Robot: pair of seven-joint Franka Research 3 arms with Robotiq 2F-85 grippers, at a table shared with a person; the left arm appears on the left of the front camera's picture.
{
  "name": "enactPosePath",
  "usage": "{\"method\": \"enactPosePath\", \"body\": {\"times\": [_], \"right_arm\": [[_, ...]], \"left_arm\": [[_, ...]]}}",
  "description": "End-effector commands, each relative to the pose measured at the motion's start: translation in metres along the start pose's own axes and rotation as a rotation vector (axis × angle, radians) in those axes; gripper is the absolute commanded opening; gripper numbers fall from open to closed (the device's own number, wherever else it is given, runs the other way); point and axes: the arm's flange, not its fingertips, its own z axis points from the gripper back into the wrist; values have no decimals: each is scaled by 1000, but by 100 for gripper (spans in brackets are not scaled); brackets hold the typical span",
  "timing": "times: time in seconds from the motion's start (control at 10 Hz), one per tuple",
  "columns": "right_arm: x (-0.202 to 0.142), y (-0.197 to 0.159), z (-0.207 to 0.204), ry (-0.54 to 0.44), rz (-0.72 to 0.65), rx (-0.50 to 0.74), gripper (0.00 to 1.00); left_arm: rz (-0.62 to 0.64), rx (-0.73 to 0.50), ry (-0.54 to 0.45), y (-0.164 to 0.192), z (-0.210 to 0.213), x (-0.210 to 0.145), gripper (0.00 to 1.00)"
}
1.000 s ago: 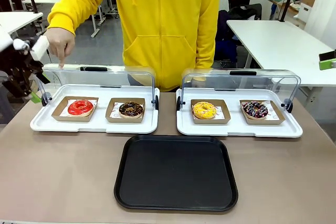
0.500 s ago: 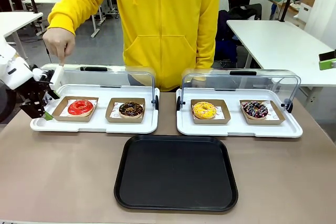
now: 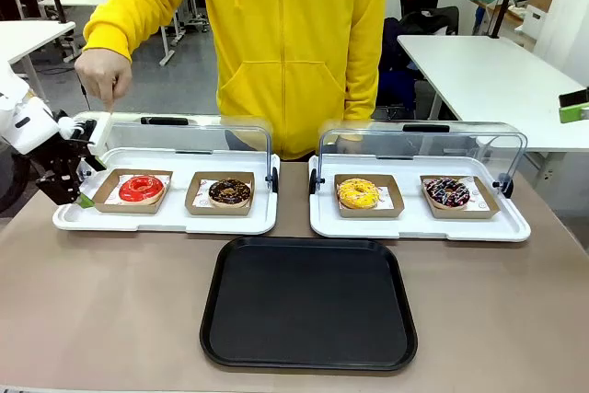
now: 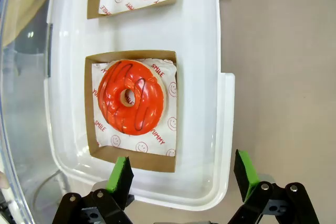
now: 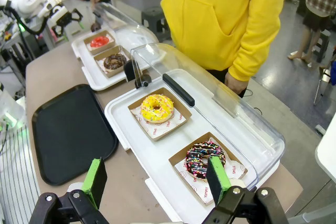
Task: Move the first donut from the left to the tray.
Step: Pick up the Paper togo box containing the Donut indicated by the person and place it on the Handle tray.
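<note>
Red donut [image 3: 141, 189] sits in its cardboard holder [image 4: 88, 129] at the frame's left, apart from the black tray [image 3: 308, 306] at lower centre — your left pincer [image 4: 184, 169] hangs beside it, released; right pincer [image 5: 157, 179] released too.

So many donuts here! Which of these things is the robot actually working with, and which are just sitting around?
Part of the job:
- red-iced donut in its cardboard holder
- black tray
- left gripper, open, close to that donut

Just lying about:
- chocolate-glazed donut
- yellow-iced donut
- sprinkled donut
- right gripper, open, holding nothing
</note>
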Motion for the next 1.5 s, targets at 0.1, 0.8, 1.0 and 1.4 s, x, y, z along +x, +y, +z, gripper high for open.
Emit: {"method": "enactPosePath", "body": {"times": [0.1, 0.8, 1.0, 1.4], "right_arm": [[1, -2, -1, -26, 23, 3, 100], [1, -2, -1, -26, 23, 3, 100], [1, -2, -1, -26, 23, 3, 100], [1, -2, -1, -26, 23, 3, 100]], "left_arm": [[-1, -22, 66, 11, -16, -2, 100], [-14, -35, 165, 37, -52, -12, 100], [-15, -50, 174, 37, -61, -16, 100], [-36, -61, 178, 39, -80, -18, 100]]}}
